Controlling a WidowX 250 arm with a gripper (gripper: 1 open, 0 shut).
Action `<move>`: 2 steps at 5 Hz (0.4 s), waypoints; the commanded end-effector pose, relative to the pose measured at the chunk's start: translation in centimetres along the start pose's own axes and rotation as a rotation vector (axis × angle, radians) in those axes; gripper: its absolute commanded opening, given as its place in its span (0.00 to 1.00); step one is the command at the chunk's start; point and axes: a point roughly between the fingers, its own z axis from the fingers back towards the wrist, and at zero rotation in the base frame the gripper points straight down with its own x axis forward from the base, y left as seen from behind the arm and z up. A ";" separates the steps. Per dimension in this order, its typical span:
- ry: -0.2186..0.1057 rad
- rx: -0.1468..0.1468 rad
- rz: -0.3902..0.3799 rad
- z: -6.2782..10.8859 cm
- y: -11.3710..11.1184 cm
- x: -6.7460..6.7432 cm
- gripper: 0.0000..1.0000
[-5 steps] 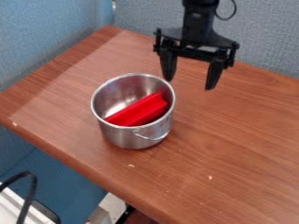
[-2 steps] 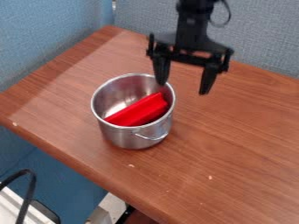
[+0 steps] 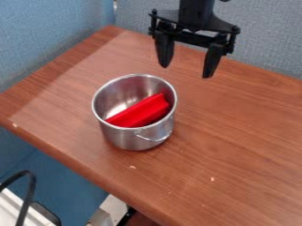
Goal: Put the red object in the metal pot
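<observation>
The red object [image 3: 140, 109], a flat and long bright red block, lies inside the metal pot [image 3: 134, 112]. It rests slanted, with one end low near the left inner wall and the other end higher against the right inner wall, just under the rim. The pot is a small round shiny steel one with straight sides, and it has a small loop handle on the side that faces the camera. It stands upright on the brown wooden table [image 3: 236, 168], a little left of the middle of the table. The black gripper [image 3: 189, 64] hangs in the air above and behind the pot, to the right of it, and points down at the table. Its two fingers [image 3: 164, 53] are spread wide apart and nothing is between them. The gripper touches neither the pot nor the block. Behind the table there is a blue wall [image 3: 53, 22].
</observation>
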 end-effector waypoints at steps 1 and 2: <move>-0.076 0.004 -0.040 1.7 -0.2 -0.2 1.00; -0.091 0.010 -0.114 1.7 -0.1 0.0 1.00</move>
